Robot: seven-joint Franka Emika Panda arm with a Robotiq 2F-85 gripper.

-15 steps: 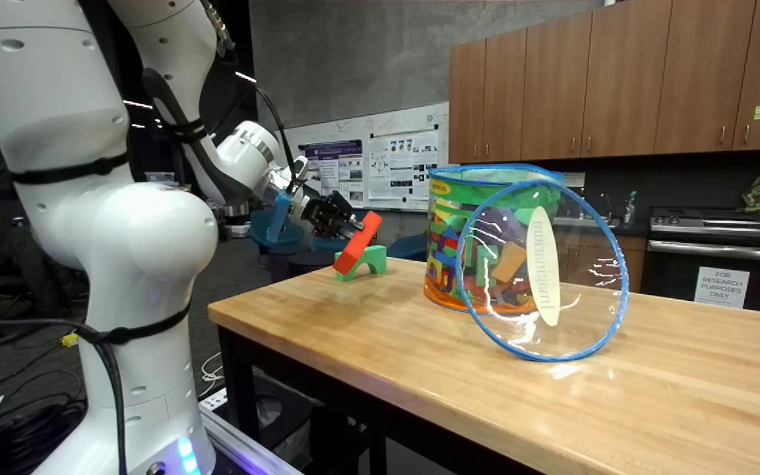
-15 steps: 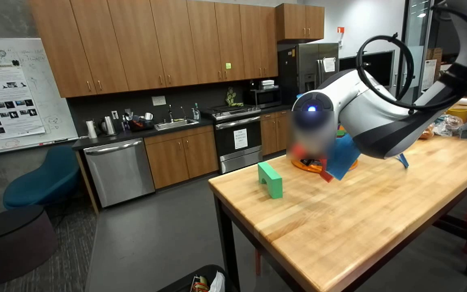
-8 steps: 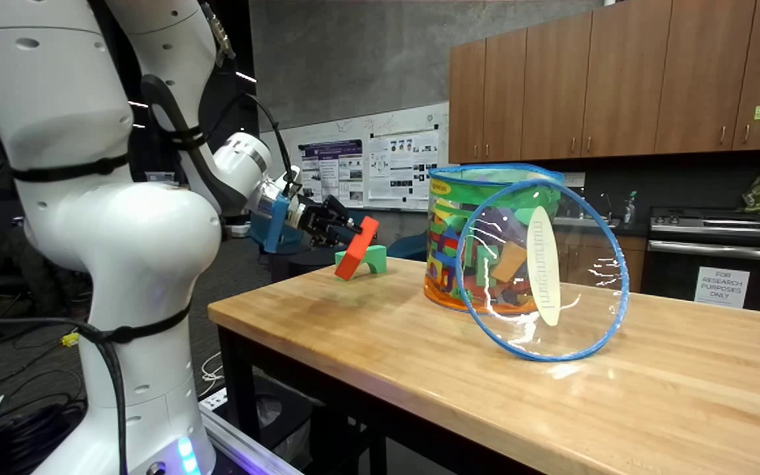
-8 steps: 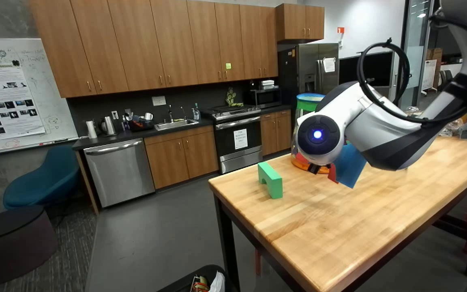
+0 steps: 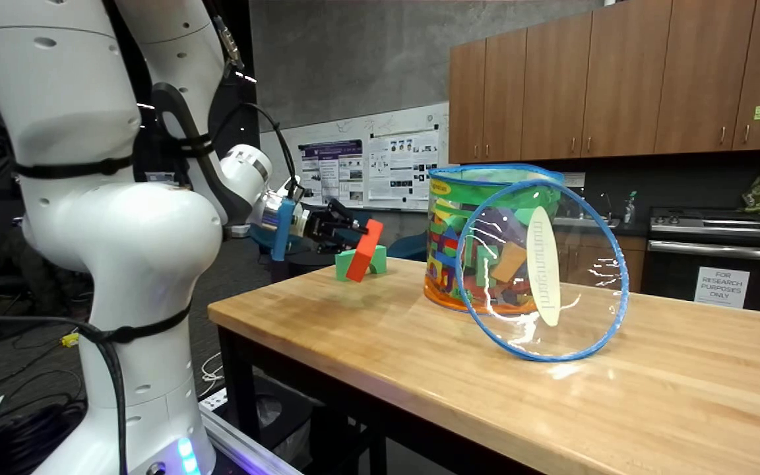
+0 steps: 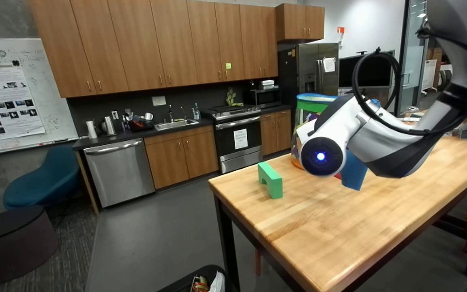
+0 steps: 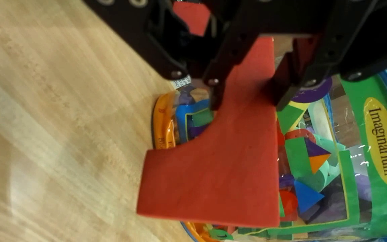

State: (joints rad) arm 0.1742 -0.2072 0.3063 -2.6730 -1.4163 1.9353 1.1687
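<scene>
Gripper (image 7: 248, 101) holds a red arch block (image 7: 233, 174), fingers part-way apart and clamped across its narrow middle span. Block tilted, over the wooden table (image 5: 380, 343); whether its lower end touches the surface, cannot tell. Green arch block (image 6: 271, 180) stands on its two feet near a table corner, apart from the red one. Clear bin (image 5: 469, 198), green-banded, with mixed coloured blocks (image 7: 306, 196) inside, stands on the same tabletop; round see-through lid (image 5: 541, 264), blue-rimmed, on edge before it in an exterior view.
</scene>
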